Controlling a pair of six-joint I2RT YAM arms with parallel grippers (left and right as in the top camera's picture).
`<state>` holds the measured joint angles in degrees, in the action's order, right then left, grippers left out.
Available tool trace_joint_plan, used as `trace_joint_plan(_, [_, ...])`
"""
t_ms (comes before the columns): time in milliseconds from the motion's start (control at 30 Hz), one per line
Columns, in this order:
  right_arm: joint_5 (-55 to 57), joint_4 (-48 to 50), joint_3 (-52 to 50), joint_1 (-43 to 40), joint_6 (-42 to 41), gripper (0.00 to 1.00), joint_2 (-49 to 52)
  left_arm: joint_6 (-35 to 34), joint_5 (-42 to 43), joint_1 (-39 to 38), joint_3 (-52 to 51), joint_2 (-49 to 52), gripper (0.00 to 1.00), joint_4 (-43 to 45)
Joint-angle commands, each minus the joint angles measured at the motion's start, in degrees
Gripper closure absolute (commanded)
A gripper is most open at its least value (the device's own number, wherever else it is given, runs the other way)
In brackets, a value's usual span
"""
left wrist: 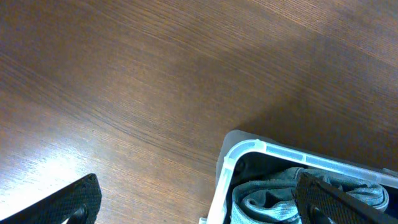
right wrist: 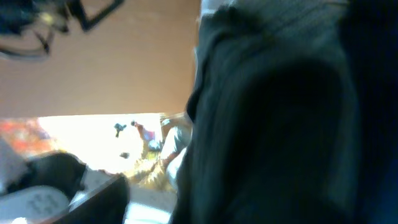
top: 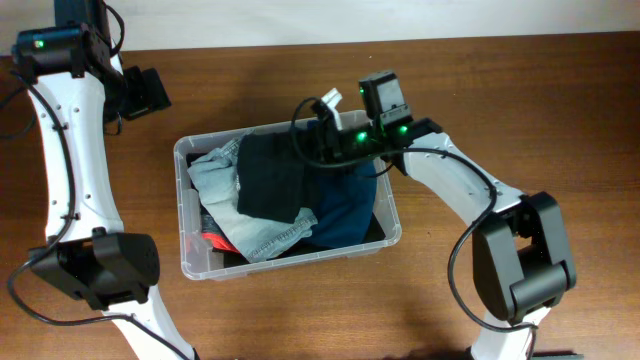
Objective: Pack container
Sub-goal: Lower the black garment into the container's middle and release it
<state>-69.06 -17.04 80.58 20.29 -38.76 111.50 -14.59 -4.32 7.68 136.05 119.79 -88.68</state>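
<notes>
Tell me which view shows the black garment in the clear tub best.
Overhead: the black cloth garment shows, partly hidden by the right gripper, inside the large clear plastic rectangular container. The right wrist view gives only a blurred, dark close-up of it; the left wrist view shows none of it.

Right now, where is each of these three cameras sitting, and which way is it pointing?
Overhead: fixed above the table, looking straight down on the container of clothes; both arms show.
Left wrist: on the left arm, facing down at the table and the container's corner; its open fingers frame the bottom edge.
Right wrist: on the right arm, close against dark cloth, blurred; its fingers cannot be made out.
Shared: overhead and left wrist both show the container's rim and pale denim.
</notes>
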Motion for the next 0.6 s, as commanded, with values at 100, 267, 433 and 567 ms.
trace_joint_plan(100, [13.8, -4.2, -0.1, -1.3, 3.6, 0.07, 0.2, -0.6, 0.4, 0.3, -0.2, -0.5, 0.01, 0.0])
trace_joint_plan(267, [20.2, -6.0, 0.2, -1.1, 9.2, 0.05, -0.3, -0.6, 0.4, 0.3, -0.2, -0.5, 0.00, 0.0])
trace_joint_plan(433, [28.4, -14.1, 5.7, -1.1, 14.8, 0.01, -3.3, -0.6, 0.4, 0.3, -0.2, -0.5, 0.01, 0.0])
trace_joint_plan(567, [36.5, -24.5, 13.9, -1.0, 19.1, 0.00, -5.2, -0.6, 0.4, 0.3, -0.2, -0.5, 0.01, 0.0])
